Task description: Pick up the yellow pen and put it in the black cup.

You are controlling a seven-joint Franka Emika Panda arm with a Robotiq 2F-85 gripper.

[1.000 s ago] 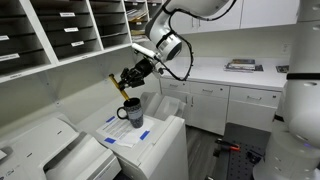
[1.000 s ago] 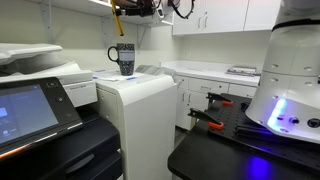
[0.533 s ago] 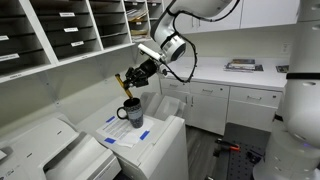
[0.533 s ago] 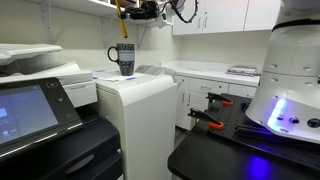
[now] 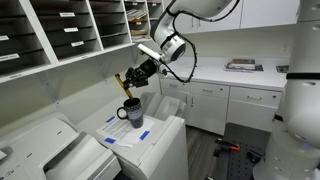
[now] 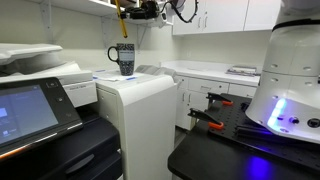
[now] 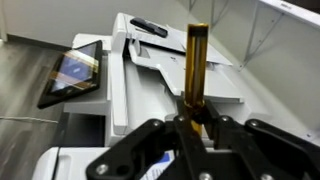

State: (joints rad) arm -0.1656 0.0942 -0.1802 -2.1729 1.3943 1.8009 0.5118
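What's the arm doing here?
The arm's pincer is shut on the yellow pen and holds it in the air, roughly above the black cup. The cup stands on some papers on a white unit. The pen is clear of the cup and not yet in it. Lowering it into the cup looks like the likely next move.

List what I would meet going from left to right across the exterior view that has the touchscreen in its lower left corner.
Touchscreen -> black cup -> papers on the counter -> rounded white machine. The yellow pen, held in the gripper, hangs over the cup, so I leave both out.
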